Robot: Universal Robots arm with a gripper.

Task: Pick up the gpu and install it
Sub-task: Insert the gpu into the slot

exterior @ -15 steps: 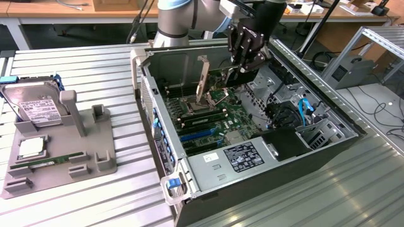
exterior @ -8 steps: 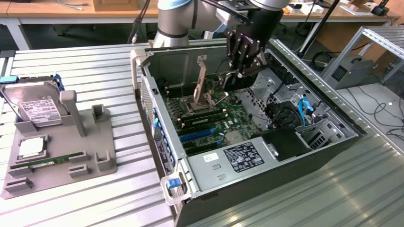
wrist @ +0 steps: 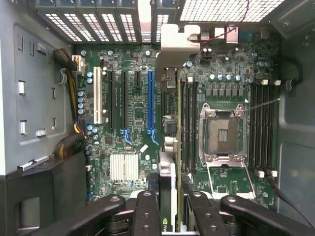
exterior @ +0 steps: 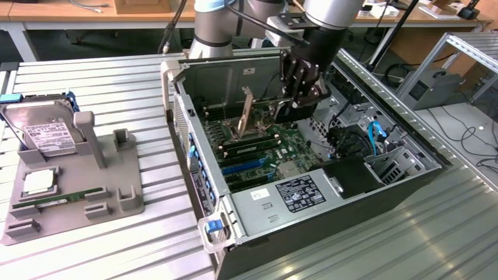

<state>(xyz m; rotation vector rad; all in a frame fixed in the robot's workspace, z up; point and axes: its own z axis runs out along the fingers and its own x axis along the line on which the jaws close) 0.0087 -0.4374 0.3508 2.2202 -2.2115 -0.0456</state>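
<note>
The gpu [wrist: 173, 49], thin black card with silvery metal bracket, edge-on, clamped in the black claw [wrist: 170, 216]. Probably light, stiff, fragile; best gripped across its flat faces

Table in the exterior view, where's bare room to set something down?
Bare table runs from the fixture to the far edge, beside the computer case, and past the case's wall on the exterior view's right. Crowded: the fixture's slots, and inside the case, where the gripper holds the gpu.
</note>
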